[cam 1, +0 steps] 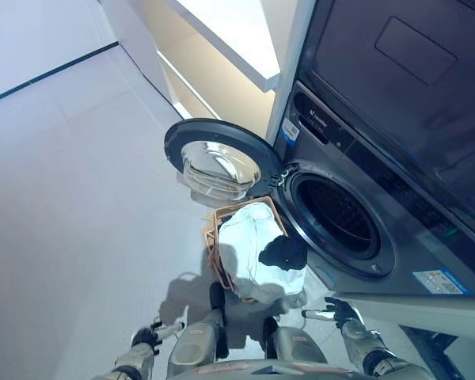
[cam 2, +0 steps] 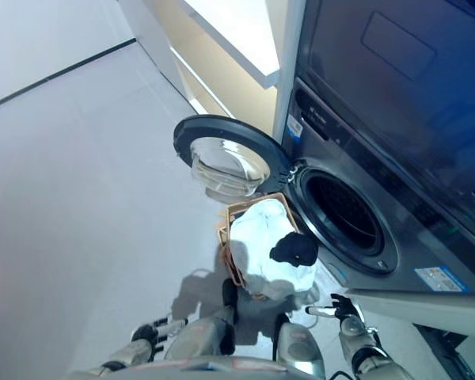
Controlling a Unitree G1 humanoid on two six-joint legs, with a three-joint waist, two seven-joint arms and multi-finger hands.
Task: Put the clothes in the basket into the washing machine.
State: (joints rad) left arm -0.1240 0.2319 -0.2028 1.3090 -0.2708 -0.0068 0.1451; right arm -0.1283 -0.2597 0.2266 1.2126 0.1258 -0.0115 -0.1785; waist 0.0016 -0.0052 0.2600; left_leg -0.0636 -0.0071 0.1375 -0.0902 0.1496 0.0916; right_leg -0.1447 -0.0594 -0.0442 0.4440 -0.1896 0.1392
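A wicker basket (cam 1: 214, 229) stands on the floor in front of the washing machine (cam 1: 364, 198). It holds white clothes (cam 1: 249, 241) with a black garment (cam 1: 283, 252) on top at the right. The machine's round door (cam 1: 218, 162) is swung open to the left and the dark drum (cam 1: 336, 215) is open. My left hand (cam 1: 149, 336) shows at the bottom left, fingers relaxed, holding nothing. My right hand (cam 1: 338, 311) shows at the bottom right, fingers straight, empty. Both hands are low and short of the basket.
A second dark appliance (cam 1: 412, 71) sits stacked above the washer. A white cabinet and shelf (cam 1: 222, 39) stand to the left of the machines. Grey floor (cam 1: 79, 198) stretches to the left of the basket.
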